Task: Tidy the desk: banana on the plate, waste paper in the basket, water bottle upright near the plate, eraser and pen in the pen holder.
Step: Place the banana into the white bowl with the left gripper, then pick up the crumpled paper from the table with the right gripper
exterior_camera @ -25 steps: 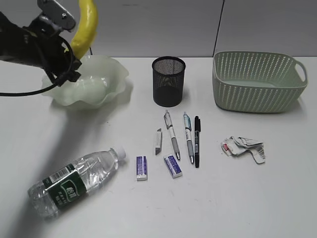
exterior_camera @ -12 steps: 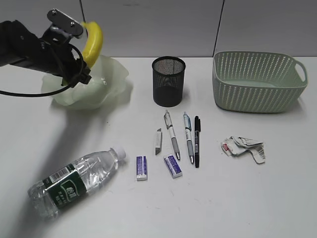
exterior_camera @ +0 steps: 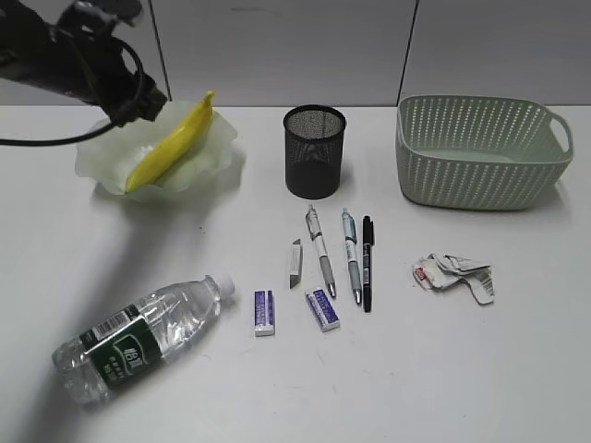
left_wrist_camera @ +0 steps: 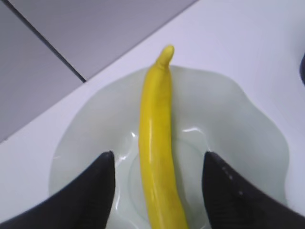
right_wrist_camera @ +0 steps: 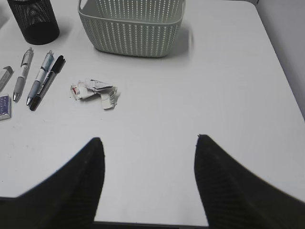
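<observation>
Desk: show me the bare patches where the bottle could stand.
Free desk: between plate and pen holder, and the stretch below the plate, above the water bottle. The near right, past the waste paper, is also bare. Pens and erasers crowd the middle.

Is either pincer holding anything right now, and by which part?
Nothing is held. The left pincer is open above the banana lying in the plate; the right pincer is open over the desk.
</observation>
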Robot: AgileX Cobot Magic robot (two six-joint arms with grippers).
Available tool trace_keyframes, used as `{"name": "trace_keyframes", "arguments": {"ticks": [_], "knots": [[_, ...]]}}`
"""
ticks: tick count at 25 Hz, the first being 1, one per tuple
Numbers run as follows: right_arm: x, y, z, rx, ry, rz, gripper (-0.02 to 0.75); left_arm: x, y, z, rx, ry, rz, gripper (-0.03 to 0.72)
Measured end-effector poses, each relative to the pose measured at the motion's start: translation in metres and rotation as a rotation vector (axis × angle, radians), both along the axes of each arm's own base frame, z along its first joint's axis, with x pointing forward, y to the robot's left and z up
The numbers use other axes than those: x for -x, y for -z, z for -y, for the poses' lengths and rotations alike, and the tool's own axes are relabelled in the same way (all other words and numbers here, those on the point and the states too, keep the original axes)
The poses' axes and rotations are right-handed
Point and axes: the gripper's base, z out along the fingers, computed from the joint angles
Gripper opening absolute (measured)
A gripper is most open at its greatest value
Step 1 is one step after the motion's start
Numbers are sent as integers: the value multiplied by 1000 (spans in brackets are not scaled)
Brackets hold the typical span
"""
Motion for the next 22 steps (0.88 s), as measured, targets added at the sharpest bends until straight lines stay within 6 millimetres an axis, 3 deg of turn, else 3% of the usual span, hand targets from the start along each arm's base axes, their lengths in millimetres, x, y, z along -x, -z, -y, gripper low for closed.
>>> {"name": "trace_keyframes", "arguments": {"ticks": [3, 7, 13, 17, 22], "knots": [[0, 0, 0, 0, 0, 0, 475, 16, -40, -6, 48, -3, 25, 437], [0, 0, 0, 0, 0, 0, 475, 46, -81, -24, 183, -74, -85, 437], [0, 0, 0, 0, 0, 0, 475, 108, -137, -65, 260, -158, -220, 415], [0, 0, 0, 0, 0, 0, 475, 155, -165, -83, 268, -264, -192, 387], [0, 0, 0, 0, 0, 0, 475, 224, -172, -89, 278, -300, -105, 367]]}}
